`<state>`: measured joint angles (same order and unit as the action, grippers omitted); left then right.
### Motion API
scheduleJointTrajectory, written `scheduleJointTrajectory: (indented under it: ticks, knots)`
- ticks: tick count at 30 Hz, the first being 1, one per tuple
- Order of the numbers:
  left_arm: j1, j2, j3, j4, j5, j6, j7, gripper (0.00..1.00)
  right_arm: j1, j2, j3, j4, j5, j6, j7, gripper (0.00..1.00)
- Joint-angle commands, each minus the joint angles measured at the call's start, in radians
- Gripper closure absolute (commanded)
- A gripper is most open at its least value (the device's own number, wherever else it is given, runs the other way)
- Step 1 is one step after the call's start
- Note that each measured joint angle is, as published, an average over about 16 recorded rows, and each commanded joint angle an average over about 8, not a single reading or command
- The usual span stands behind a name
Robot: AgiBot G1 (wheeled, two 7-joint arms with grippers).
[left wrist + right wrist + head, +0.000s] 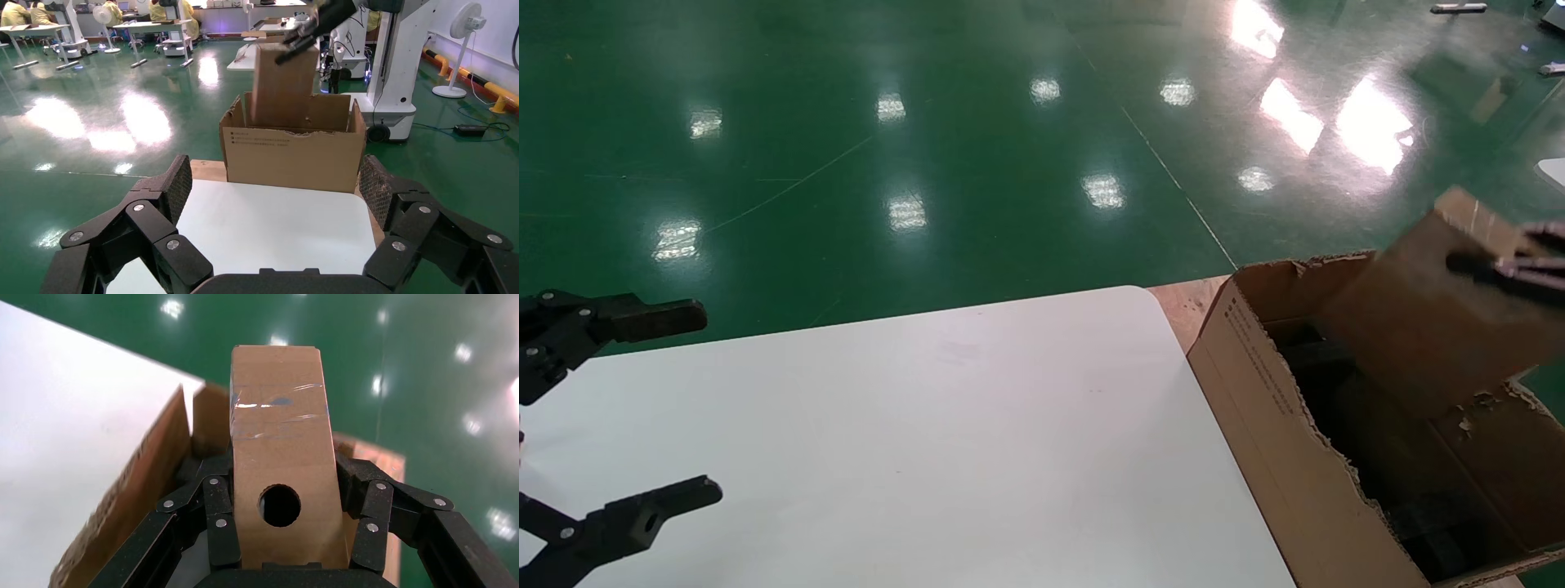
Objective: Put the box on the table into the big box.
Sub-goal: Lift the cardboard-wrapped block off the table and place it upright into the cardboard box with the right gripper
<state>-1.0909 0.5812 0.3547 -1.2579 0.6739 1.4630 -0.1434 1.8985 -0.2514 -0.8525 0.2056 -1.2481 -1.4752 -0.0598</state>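
Note:
My right gripper is shut on the box, a small brown carton with a round hole and clear tape on top. It holds the box tilted, its lower end inside the open top of the big box, a torn brown carton with small print on its side, standing off the table's right end. The left wrist view shows the box upright in the big box. My left gripper is open and empty over the left end of the white table.
Dark foam shows inside the big box. A wooden board lies under it beside the table's corner. Green floor lies beyond the table. Another robot base, desks and people show far off in the left wrist view.

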Motion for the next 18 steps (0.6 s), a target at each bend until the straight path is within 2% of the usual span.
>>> scheduleJointTrajectory:
  ticks: [1,8,18]
  knots:
    - [0.000,0.000,0.000,0.000,0.000,0.000,0.000,0.00,-0.017,-0.004,-0.011,-0.045,-0.013,0.004,0.013,1.00]
    - [0.000,0.000,0.000,0.000,0.000,0.000,0.000,0.00,-0.085,-0.031,-0.008,-0.155,0.001,0.065,0.000,1.00]
    - [0.000,0.000,0.000,0.000,0.000,0.000,0.000,0.00,-0.147,-0.052,0.020,-0.247,0.042,0.167,-0.057,1.00]
